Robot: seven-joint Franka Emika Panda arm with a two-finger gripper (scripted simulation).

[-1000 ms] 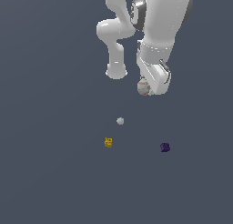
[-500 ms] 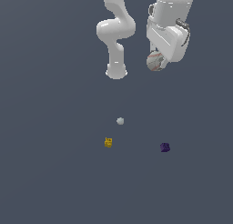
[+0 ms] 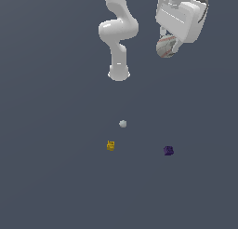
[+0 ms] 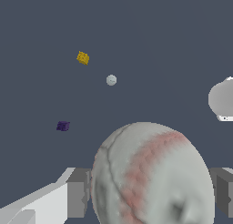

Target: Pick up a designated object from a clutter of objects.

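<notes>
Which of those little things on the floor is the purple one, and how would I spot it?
Start at the white robot arm's base in the exterior view, then look down to three small items on the grey floor. The dark purple cube sits farthest toward the exterior view's right, apart from the yellow block and pale grey ball, and is the darkest.

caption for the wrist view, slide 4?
Gripper shut on the baseball, lifted high above the yellow block, grey ball and purple cube.
</notes>
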